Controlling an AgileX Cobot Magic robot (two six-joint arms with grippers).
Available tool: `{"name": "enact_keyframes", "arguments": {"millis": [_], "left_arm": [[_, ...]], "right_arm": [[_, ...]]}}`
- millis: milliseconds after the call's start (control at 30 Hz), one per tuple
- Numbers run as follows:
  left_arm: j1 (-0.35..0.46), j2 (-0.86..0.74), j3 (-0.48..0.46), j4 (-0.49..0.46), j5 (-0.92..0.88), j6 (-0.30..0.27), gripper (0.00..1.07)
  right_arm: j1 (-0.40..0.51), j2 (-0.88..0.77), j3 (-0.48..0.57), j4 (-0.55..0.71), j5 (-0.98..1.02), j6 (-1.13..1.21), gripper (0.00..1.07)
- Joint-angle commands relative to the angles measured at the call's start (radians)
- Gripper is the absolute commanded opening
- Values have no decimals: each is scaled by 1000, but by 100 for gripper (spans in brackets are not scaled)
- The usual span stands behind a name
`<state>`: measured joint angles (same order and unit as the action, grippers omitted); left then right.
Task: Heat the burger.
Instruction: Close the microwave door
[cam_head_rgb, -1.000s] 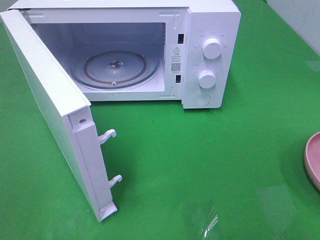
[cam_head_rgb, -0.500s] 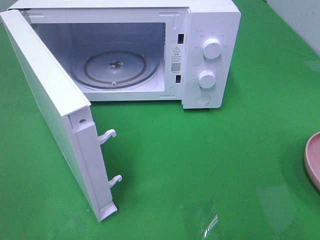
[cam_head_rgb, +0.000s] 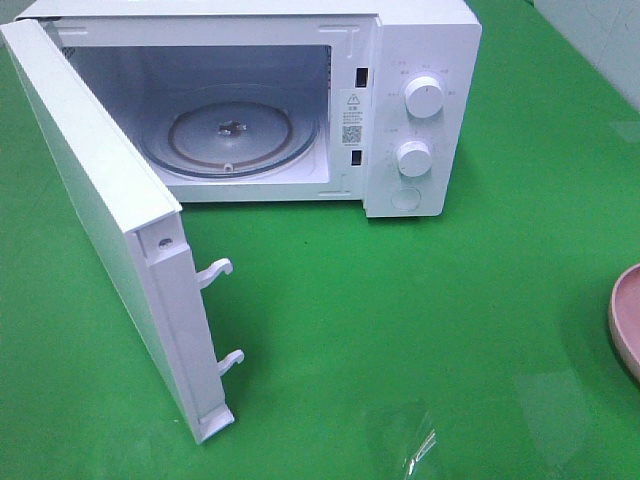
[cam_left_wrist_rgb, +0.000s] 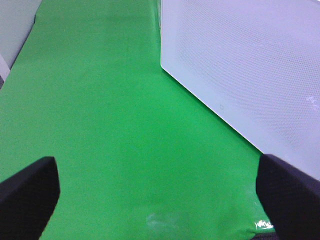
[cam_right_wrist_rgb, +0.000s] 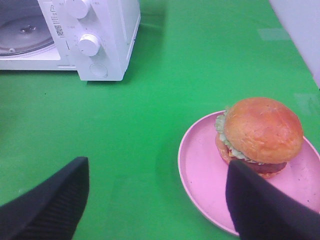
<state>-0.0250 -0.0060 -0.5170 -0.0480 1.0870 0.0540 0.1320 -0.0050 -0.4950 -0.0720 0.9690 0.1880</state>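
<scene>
left gripper (cam_left_wrist_rgb: 160, 200): jaws wide apart over bare green desk (cam_left_wrist_rgb: 100, 110), holding nothing | right gripper (cam_right_wrist_rgb: 157, 200): jaws spread, empty, poised above desk | burger (cam_right_wrist_rgb: 260, 136): on pink plate (cam_right_wrist_rgb: 200, 165), near right | microwave (cam_head_rgb: 420, 60): far; door (cam_head_rgb: 100, 220) swung open; turntable (cam_head_rgb: 230, 135) bare

table (cam_head_rgb: 400, 330): green, shiny | on it: white microwave (cam_head_rgb: 420, 40) at the back, door (cam_head_rgb: 100, 200) swung open | pink plate (cam_head_rgb: 625, 320) at the right edge, well apart from the microwave
</scene>
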Motion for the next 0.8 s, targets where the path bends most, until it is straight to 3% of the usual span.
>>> {"name": "enact_keyframes", "arguments": {"millis": [33, 267, 567, 600, 633, 700, 800], "left_arm": [[0, -15, -1, 3, -17, 2, 101], [0, -15, -12, -24, -28, 4, 101], [0, 96, -50, -27, -184, -13, 96], [0, 132, -50, -29, -208, -35, 88], [0, 132, -50, -29, -208, -35, 88], [0, 198, -50, -29, -242, -88, 58], [0, 231, -50, -29, -249, -110, 50]], "right_arm": [[-7, -25, 2, 5, -10, -11, 73], [-7, -25, 2, 5, -10, -11, 73], [-7, -25, 2, 5, -10, -11, 73], [-7, -25, 2, 5, -10, -11, 73], [-7, -25, 2, 5, -10, -11, 73], [-7, -25, 2, 5, -10, -11, 73], [-7, -25, 2, 5, -10, -11, 73]]}}
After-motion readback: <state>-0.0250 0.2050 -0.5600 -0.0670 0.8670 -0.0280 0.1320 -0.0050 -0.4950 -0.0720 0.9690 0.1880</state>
